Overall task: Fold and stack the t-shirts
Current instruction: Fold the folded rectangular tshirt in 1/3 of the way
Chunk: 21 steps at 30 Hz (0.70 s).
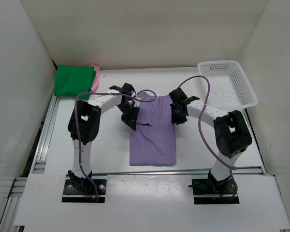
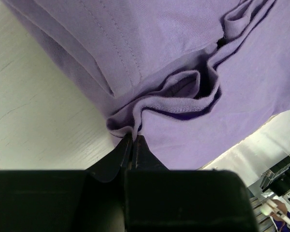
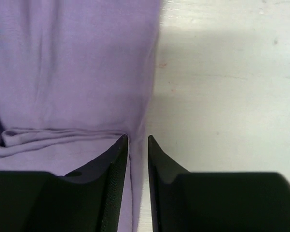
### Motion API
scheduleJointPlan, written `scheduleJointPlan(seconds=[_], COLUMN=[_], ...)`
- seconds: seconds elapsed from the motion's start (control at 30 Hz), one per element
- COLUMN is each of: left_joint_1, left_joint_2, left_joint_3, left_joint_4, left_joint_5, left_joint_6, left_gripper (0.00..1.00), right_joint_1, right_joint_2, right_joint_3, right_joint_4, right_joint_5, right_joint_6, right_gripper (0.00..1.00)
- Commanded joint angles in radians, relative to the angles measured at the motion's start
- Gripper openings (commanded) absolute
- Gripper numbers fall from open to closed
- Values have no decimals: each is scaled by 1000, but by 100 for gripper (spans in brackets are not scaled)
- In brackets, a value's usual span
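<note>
Light purple t-shirt point(image 1: 152, 140) lies mid-table point(image 1: 111, 145), between the two arms, long axis running away from the bases. Lower part is a flat narrow rectangle, sides already folded in; collar end at the far side is bunched and rumpled

Left gripper point(image 2: 134, 138): jaws together, clamped on a pinch of the purple shirt's stitched edge on its left side. In the left wrist view the cloth puckers into a small ridge right at the fingertips, with loose folds behind it

Right gripper point(image 3: 138, 140): jaws apart by a narrow gap, down over the shirt's right edge. That edge runs straight through the gap, cloth on one side, bare table on the other. Cloth there looks flat, not pinched. Can't tell if the fingertips touch it

Green t-shirt point(image 1: 75, 80) sits folded in the far left corner, on top of a pink t-shirt point(image 1: 96, 77) whose edge shows along its right side

White mesh basket point(image 1: 229, 84) is in the far right corner, well apart from the purple shirt
</note>
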Motion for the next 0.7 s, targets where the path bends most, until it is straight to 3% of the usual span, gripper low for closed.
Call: scheduleJointPlan(seconds=[0.0, 0.1, 0.2, 0.67], left_joint_1=[-5, -14, -14, -14], left_joint_2=[-43, -43, -43, -43], left_joint_3=[10, 10, 10, 1], left_joint_4=[4, 4, 4, 4], left_joint_5=[7, 7, 7, -2], left_joint_6=[7, 7, 7, 7], left_gripper=[10, 10, 10, 10], right_joint_1=[6, 6, 6, 6], right_joint_2=[-100, -109, -109, -89], right_joint_3=[-21, -59, -110, -133], right_joint_4=[23, 58, 103, 83], right_joint_5=[6, -152, -207, -160], right_joint_6=[31, 43, 65, 101], right_gripper=[33, 37, 36, 35])
